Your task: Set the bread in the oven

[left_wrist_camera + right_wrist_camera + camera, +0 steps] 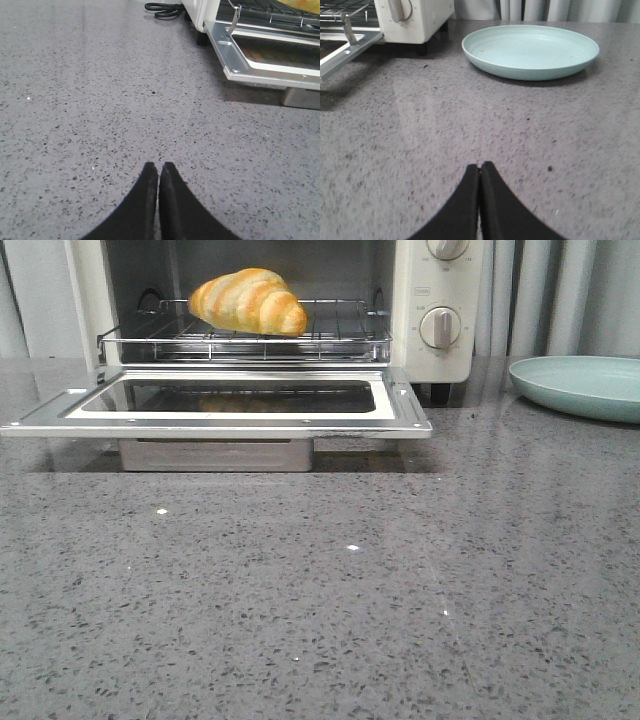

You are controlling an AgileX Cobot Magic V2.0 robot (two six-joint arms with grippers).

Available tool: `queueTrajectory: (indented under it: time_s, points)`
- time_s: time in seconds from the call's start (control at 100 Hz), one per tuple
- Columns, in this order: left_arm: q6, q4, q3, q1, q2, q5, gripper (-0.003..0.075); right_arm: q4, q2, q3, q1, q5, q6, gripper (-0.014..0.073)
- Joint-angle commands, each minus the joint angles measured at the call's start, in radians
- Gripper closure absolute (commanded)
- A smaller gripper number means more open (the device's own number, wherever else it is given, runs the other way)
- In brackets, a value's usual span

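The bread (pixel 249 301) was seen lying on the wire rack (pixel 300 340) inside the oven (pixel 440 300), toward the left half of the rack, with its tapered end pointed to the right. The oven's glass-windowed door (pixel 225 400) was dropped fully open and lay flat over the grey speckled countertop (pixel 320 600), and a faint reflection of the roll was caught in the glass. Two round knobs (pixel 440 328) were set on the oven's cream panel at the right.

In the left wrist view, the left gripper (pixel 158 170) was held low over bare countertop with its black fingertips pressed together and nothing between them. The open door's corner lay well apart from it, and only a sliver of the roll was visible at the picture's edge. A black cable (pixel 162 9) was coiled beside the oven's foot.

In the right wrist view, the right gripper (pixel 479 169) was likewise closed on nothing, above the counter. A pale green plate (pixel 530 50) was placed beyond it, beside the oven's right side. The bread was well apart from both grippers.
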Motion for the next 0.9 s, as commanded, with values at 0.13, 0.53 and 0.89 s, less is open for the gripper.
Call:
queueTrajectory:
  time_s: [0.13,0.53,0.89]
  points:
    - [0.001,-0.014,0.021,0.000,-0.029,-0.052,0.0741,0.011,-0.143,0.026,-0.031,0.066,-0.001,0.0641]
    - [0.001,-0.014,0.021,0.000,-0.029,-0.054,0.0741,0.011,-0.170,0.026,-0.038,0.227,-0.001,0.0641]
    - [0.001,-0.014,0.021,0.000,-0.029,-0.054,0.0741,0.011,-0.170,0.026,-0.038,0.225,-0.001,0.0641]
